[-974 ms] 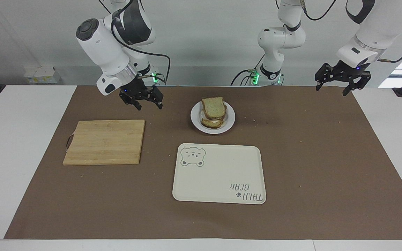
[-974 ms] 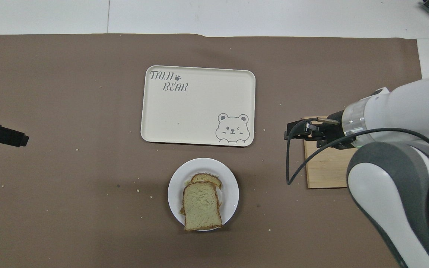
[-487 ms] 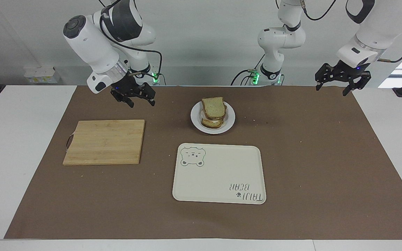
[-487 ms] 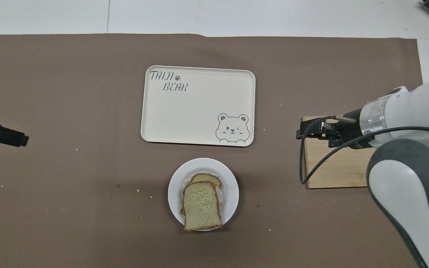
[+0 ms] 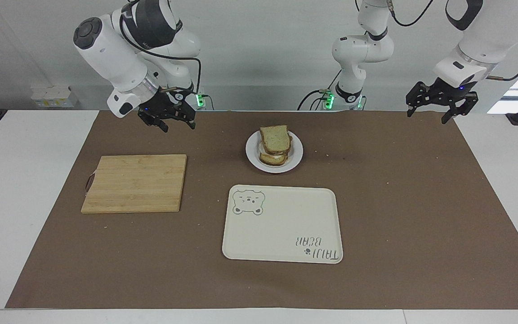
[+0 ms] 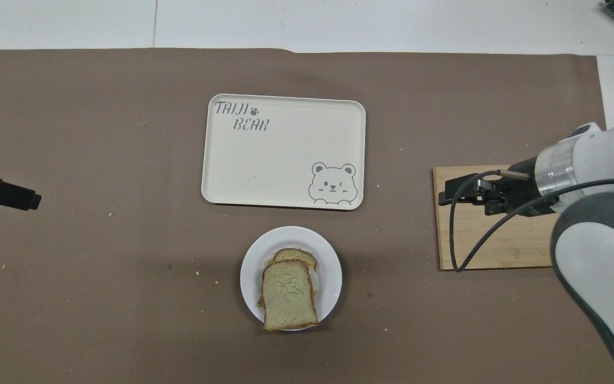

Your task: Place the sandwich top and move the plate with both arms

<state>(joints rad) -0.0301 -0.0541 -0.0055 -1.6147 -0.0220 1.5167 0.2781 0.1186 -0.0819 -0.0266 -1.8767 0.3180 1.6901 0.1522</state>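
The sandwich top (image 5: 274, 137) (image 6: 289, 293), a speckled bread slice, lies on a lower slice on the small white plate (image 5: 296, 155) (image 6: 248, 266), which sits on the brown mat beside the tray on the robots' side. My right gripper (image 5: 179, 127) (image 6: 447, 195) hangs open and empty, high over a corner of the cutting board (image 5: 135, 183) (image 6: 480, 242). My left gripper (image 5: 427, 117) (image 6: 25, 197) waits open and empty over the mat toward the left arm's end of the table. Both grippers are well apart from the plate.
A cream rectangular tray (image 5: 281, 225) (image 6: 283, 154) with a bear drawing lies farther from the robots than the plate. The wooden cutting board rests toward the right arm's end. Crumbs dot the mat.
The right arm has drawn back and up, away from the plate toward its own end of the table. The left arm, the plate and the bread have not moved.
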